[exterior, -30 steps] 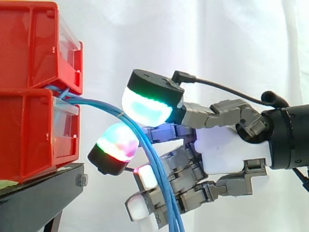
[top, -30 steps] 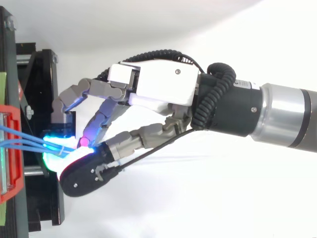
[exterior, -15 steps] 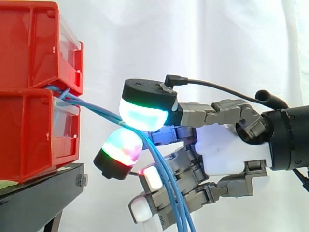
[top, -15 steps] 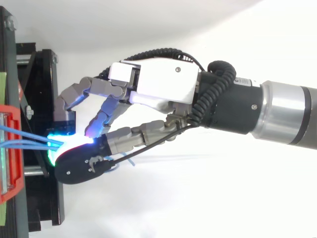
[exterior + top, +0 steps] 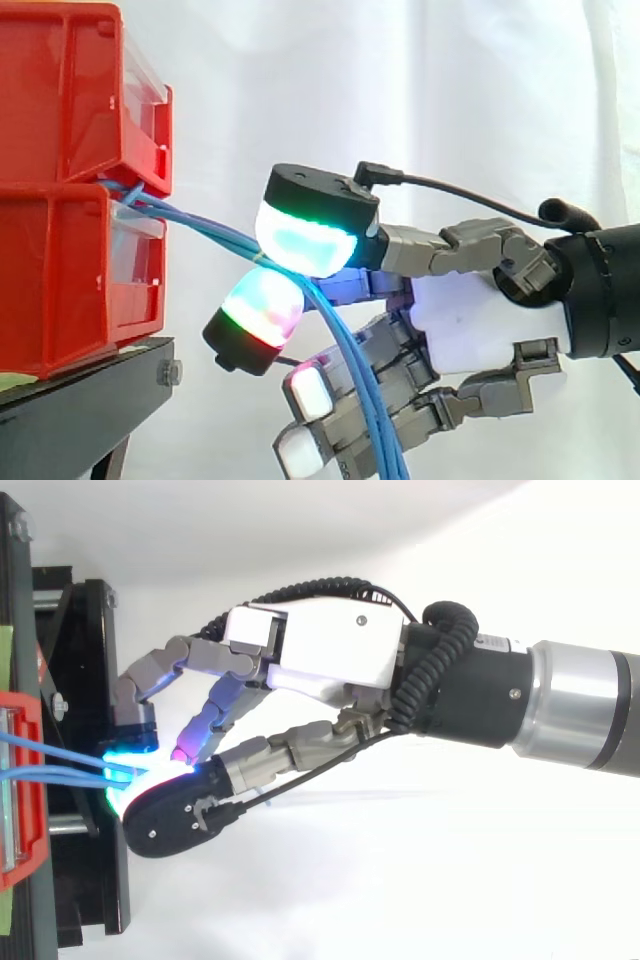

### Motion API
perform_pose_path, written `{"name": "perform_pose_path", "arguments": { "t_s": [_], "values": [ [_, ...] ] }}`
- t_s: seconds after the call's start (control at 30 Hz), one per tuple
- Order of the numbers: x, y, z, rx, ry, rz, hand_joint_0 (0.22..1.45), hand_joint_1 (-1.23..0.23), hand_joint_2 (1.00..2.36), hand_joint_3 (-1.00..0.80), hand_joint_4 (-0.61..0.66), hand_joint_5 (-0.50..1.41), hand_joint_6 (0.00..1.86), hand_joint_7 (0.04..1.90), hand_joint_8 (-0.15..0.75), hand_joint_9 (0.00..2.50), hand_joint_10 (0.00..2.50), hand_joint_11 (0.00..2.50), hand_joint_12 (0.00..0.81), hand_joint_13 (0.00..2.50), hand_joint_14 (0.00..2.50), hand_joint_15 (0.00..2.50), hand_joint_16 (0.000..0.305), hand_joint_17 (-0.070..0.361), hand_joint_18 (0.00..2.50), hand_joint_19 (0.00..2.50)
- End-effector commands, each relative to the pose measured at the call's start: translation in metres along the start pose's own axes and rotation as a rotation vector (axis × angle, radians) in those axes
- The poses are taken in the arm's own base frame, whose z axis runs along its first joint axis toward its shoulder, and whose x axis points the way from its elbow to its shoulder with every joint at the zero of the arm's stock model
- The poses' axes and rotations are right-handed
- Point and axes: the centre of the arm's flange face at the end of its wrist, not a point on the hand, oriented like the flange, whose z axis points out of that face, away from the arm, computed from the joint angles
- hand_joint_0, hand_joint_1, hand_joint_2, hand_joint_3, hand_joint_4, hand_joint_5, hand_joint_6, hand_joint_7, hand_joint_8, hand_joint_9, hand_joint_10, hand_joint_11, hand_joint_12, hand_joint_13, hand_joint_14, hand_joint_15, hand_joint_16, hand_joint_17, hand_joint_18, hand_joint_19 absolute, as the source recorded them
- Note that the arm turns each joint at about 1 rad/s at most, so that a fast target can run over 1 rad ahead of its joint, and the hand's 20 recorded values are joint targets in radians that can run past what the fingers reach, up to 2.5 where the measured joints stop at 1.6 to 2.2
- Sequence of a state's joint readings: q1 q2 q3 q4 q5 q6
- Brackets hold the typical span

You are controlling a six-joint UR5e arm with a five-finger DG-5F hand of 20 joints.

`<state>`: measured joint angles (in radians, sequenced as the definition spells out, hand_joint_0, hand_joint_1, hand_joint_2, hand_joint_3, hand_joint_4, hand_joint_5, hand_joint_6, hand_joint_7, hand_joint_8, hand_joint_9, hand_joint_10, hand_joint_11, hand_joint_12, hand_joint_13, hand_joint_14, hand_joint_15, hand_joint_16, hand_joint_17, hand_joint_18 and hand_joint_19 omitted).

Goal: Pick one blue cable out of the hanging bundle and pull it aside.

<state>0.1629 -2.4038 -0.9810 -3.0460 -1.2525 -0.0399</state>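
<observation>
Side view: the blue cables [image 5: 200, 224] leave the gap between two stacked red bins [image 5: 65, 270], arc right, then hang down past the hand [image 5: 480, 320]. Its thumb and one finger pinch them between glowing pads [image 5: 300, 240]; whether they hold one strand or all, I cannot tell. About three strands show. They look light, limp and slick, so a firm pinch near the top of the arc seems best. Top view: two cables [image 5: 50, 752] run from the bin to the hand [image 5: 330, 655], above one black stand [image 5: 85, 630].
</observation>
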Motion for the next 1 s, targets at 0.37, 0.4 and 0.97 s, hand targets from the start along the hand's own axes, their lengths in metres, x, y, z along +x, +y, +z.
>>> {"name": "perform_pose_path", "arguments": {
  "t_s": [0.37, 0.4, 0.97],
  "values": [
    [-0.0001, 0.0, -0.0002, 0.003, 0.002, -0.001, 0.64, -0.84, 1.0, -0.5, -0.16, -0.09, 0.94, 0.98, 0.182, 1.11, 0.02, 0.62, 0.237, 0.89, 0.03, 0.52, 0.038, 0.085, 0.67, 0.4],
    [-0.0001, 0.0, -0.0002, 0.003, 0.002, -0.001, 0.64, -0.83, 1.0, -0.5, -0.16, -0.09, 0.94, 0.95, 0.181, 1.11, 0.02, 0.61, 0.239, 0.89, 0.02, 0.52, 0.038, 0.085, 0.67, 0.4],
    [0.0002, 0.0015, 0.0003, -0.001, 0.014, 0.0, 0.43, -0.62, 1.0, -0.5, -0.05, -0.07, 0.83, 0.96, 0.241, 1.18, 0.02, 0.56, 0.304, 0.95, 0.02, 0.52, 0.052, 0.117, 0.74, 0.42]
  ]
}}
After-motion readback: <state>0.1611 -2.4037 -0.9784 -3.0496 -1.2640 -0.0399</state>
